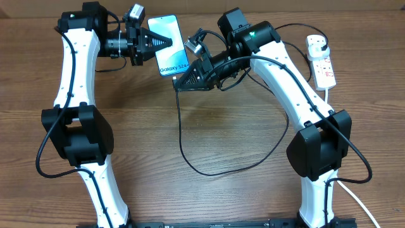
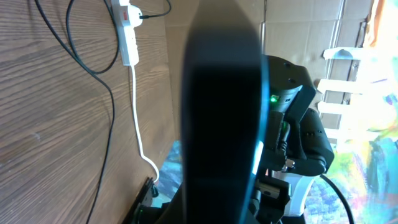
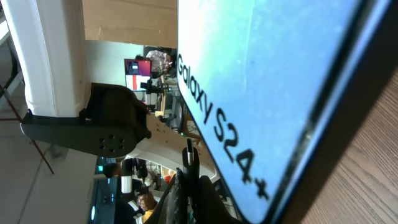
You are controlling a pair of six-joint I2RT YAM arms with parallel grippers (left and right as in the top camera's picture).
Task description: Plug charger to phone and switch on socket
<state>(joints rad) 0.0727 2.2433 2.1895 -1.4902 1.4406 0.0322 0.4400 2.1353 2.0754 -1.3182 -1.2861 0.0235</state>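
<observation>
On the left, reaches across the far side, left fingers [image 1: 163,42] clamped on the phone [image 1: 172,50] at its side edge. On the right, bends inward, right fingers [image 1: 182,81] pinching the charger [image 1: 179,120] tip just below the phone's bottom edge. Leaves slack cable looping over the surface [image 1: 221,196], with the socket [image 1: 321,60] well apart, far right. From the right wrist and overhead, shows the tip beside the screen text; cannot tell whether touching.
</observation>
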